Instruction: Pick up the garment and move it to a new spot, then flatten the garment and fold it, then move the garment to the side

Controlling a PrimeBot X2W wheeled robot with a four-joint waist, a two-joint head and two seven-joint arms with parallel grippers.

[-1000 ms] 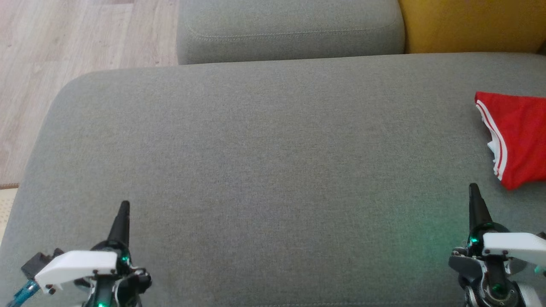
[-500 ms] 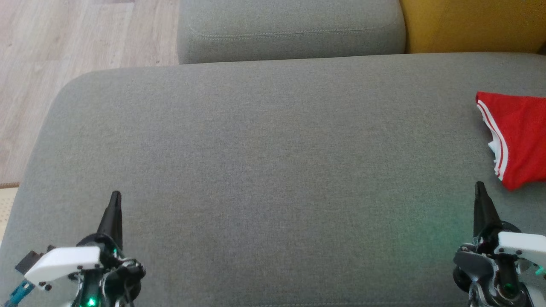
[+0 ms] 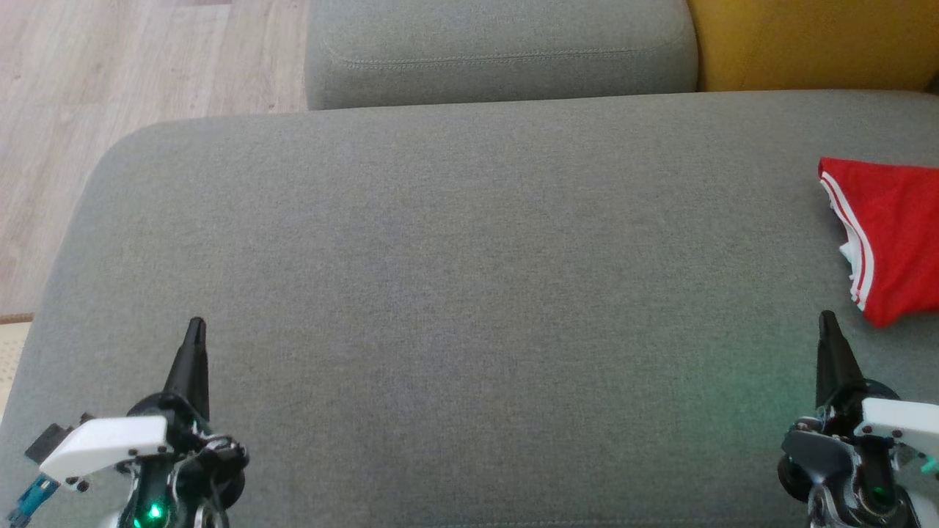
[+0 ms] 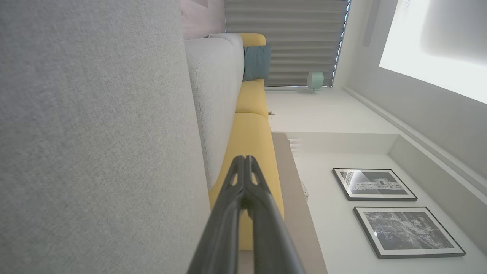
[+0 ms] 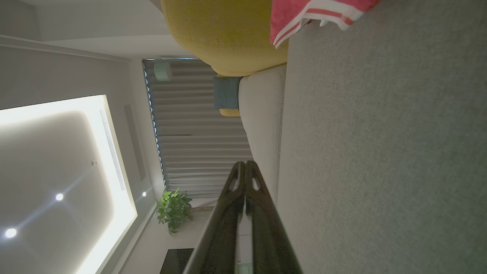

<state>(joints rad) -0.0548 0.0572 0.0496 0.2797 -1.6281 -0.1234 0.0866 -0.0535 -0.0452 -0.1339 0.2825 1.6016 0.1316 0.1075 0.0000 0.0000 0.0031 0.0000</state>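
At the right edge of the sofa [image 3: 469, 242] the garment [image 3: 891, 235] lies in a compact red fold, so I judge the task finished, or nearly. My left end effector [image 3: 195, 326] and right end effector [image 3: 827, 319] are both pressed together, empty. Nothing obstructs them; a yellow cushion [image 3: 807, 44] sits behind.

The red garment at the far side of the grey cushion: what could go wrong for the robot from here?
1. The red garment runs off the right edge of the head view, so part of it is unseen. A grasp aimed there could miss or catch only one layer.
2. The right gripper, shut, points close to the garment's lower corner. A careless sweep might snag the cloth and rumple it.
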